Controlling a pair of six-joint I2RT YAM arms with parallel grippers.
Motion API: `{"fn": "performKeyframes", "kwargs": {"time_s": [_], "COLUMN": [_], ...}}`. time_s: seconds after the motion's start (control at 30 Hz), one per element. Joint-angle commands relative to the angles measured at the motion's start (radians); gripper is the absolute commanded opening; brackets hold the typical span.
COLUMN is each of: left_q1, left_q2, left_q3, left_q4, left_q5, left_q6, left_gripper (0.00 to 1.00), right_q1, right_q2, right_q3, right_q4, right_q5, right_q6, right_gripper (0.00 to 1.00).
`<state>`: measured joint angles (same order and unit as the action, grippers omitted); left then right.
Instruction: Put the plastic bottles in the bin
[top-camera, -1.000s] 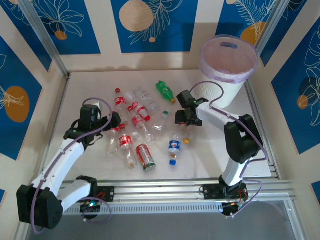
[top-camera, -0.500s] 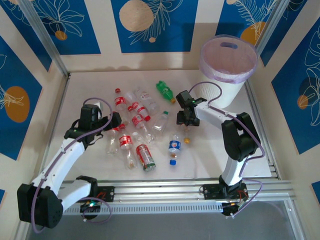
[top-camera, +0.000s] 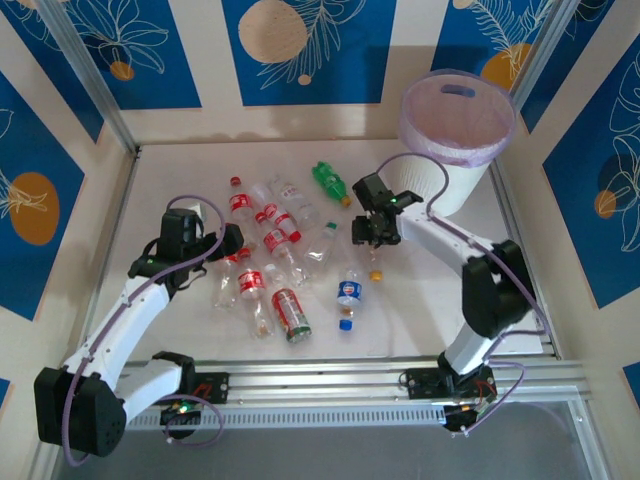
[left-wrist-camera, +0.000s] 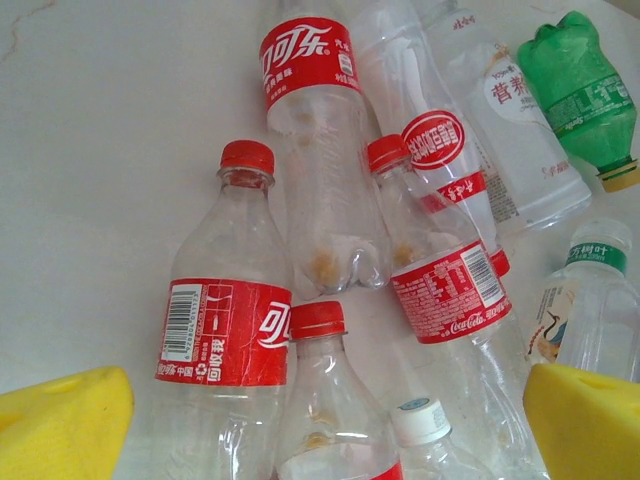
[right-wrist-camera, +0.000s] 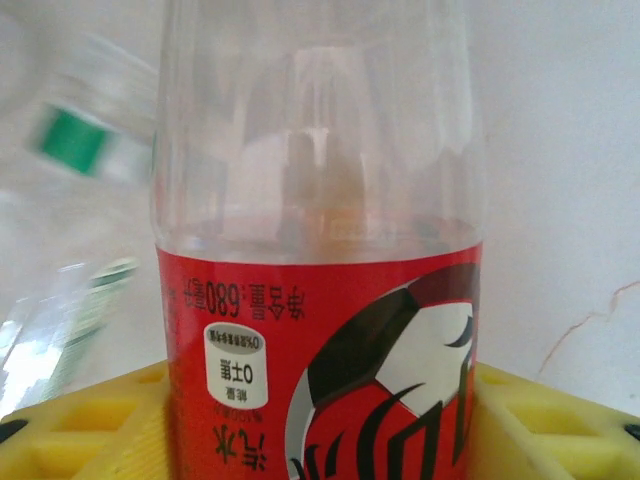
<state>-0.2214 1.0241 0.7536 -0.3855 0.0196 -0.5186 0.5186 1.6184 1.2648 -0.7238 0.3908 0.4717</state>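
Note:
Several plastic bottles (top-camera: 270, 245), mostly clear with red labels, lie heaped mid-table. My left gripper (top-camera: 228, 245) hovers open at the pile's left edge. In the left wrist view its yellow pads (left-wrist-camera: 62, 425) flank a red-capped bottle (left-wrist-camera: 325, 400) without touching it. A green bottle (top-camera: 328, 180) lies at the far side, and a blue-labelled bottle (top-camera: 348, 292) lies nearer. My right gripper (top-camera: 368, 232) is shut on a clear bottle with a red label (right-wrist-camera: 320, 300), which hangs with its orange cap (top-camera: 376, 272) down. The white bin (top-camera: 446, 188) stands at the far right.
A metal rail (top-camera: 400, 375) runs along the table's near edge. Blue patterned walls (top-camera: 300, 50) close in the back and sides. The green bottle (left-wrist-camera: 580, 90) sits at the upper right of the left wrist view, beside a white-labelled one (left-wrist-camera: 520, 130).
The right gripper has lifted its red-labelled bottle slightly and drawn it toward the far side, its elbow swinging right. The left arm has not moved.

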Motion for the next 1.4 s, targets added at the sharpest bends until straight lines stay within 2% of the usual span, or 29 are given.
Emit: {"fn": "performKeyframes", "kwargs": {"time_s": [0.0, 0.17, 0.3, 0.47, 0.7, 0.87, 1.13, 1.37], "left_q1": [-0.01, -0.008, -0.007, -0.008, -0.008, -0.008, -0.007, -0.008], "left_q2": [-0.007, 0.007, 0.023, 0.033, 0.033, 0.01, 0.0, -0.023], "left_q3": [0.0, -0.002, 0.006, 0.011, 0.018, 0.006, 0.0, -0.003], "left_q4": [0.026, 0.067, 0.091, 0.115, 0.116, 0.108, 0.093, 0.058], "left_q5": [0.023, 0.043, 0.061, 0.071, 0.086, 0.082, 0.077, 0.048], "left_q6": [-0.009, -0.034, -0.053, -0.073, -0.085, -0.088, -0.086, -0.068], "left_gripper": [1.0, 1.0, 1.0, 1.0, 1.0, 1.0, 1.0, 1.0], "right_q1": [0.016, 0.022, 0.012, -0.083, -0.336, -0.466, -0.518, -0.579], "right_q2": [-0.146, -0.304, -0.377, -0.378, -0.315, -0.234, -0.051, 0.082], "right_q3": [0.082, 0.19, 0.31, 0.409, 0.485, 0.542, 0.623, 0.701], "right_q4": [-0.066, -0.081, -0.042, 0.068, 0.268, 0.336, 0.392, 0.35], "right_q5": [-0.061, -0.109, -0.084, -0.03, -0.14, -0.207, -0.129, -0.144], "right_q6": [-0.091, -0.174, -0.248, -0.308, -0.221, -0.15, -0.2, -0.207], "right_gripper": [0.59, 0.57, 0.56, 0.56, 0.54, 0.51, 0.5, 0.5]}}
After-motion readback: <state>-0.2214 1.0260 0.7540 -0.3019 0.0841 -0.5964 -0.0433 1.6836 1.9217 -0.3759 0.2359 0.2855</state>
